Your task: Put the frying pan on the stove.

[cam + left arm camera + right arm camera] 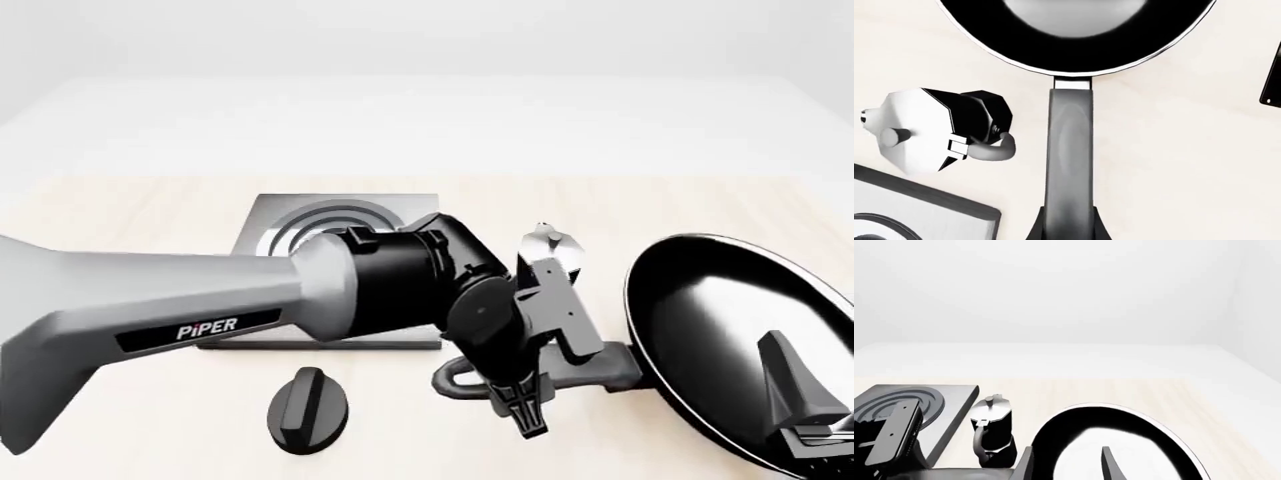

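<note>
The frying pan (727,330) is a large glossy black pan at the front right, tilted toward the camera, with its grey handle (607,370) pointing left. My left gripper (527,408) is shut on that handle. In the left wrist view its fingers hug the handle (1069,150) on both sides, below the pan (1074,55). The stove (340,220), a grey plate with ring burner, lies behind the left arm, left of the pan. My right gripper (801,420) hovers open over the pan's near right side, and its fingers frame the pan (1121,440) without holding anything.
A small moka pot (554,245) stands between the stove and the pan, close to the stove's right edge (947,400). A black oval knob (307,408) lies on the table in front of the stove. The stove's corner (921,215) shows beside the moka pot (934,130).
</note>
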Action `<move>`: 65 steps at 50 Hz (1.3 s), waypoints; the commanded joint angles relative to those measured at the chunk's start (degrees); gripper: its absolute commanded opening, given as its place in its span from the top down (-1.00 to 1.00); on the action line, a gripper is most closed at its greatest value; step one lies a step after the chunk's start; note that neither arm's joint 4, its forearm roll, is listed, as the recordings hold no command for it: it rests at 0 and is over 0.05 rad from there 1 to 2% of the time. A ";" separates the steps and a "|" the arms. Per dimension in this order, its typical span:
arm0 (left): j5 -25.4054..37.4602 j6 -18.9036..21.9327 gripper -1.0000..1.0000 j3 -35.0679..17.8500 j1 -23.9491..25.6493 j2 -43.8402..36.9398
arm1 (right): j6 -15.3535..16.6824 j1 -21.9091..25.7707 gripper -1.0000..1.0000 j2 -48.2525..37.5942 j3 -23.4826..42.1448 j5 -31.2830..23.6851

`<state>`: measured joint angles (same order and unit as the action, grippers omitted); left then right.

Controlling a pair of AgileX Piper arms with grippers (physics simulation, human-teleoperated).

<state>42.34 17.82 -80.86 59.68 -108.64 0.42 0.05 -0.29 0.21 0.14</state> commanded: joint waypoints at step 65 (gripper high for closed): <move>7.32 11.86 1.00 -12.73 -5.41 5.94 | -0.01 0.00 -1.00 0.00 0.00 0.00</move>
<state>50.11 27.72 -91.35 54.99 -104.19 0.42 0.04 -0.29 0.21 0.14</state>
